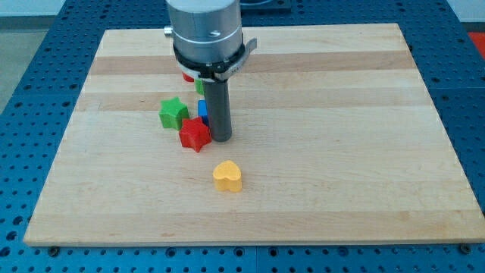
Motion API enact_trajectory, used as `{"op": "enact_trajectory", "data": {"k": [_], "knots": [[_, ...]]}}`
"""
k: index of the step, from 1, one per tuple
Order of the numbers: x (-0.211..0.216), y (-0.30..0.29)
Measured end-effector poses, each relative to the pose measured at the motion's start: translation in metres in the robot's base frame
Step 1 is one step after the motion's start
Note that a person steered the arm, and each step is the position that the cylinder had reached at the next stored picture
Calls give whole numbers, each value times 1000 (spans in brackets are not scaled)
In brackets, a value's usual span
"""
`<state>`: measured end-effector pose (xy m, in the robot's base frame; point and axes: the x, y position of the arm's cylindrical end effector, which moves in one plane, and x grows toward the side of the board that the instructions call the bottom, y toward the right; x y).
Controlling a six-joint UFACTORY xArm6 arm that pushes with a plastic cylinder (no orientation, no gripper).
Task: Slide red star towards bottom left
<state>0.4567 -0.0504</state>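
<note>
The red star (194,134) lies on the wooden board left of centre. My tip (220,138) stands right beside the star's right side, touching or nearly touching it. A green star (173,113) lies just up and left of the red star. A blue block (203,111) shows partly behind the rod, above the red star. A yellow heart (227,176) lies below and to the right of the red star.
A red block (187,76) and a green block (200,86) peek out from under the arm's body near the view's top, mostly hidden. The wooden board (341,152) rests on a blue perforated table (30,91).
</note>
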Motion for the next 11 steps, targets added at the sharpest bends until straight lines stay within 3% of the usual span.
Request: {"op": "enact_trajectory", "data": {"k": [3,9,11], "knots": [[-10,-12],[50,-136],[25,-47]]}}
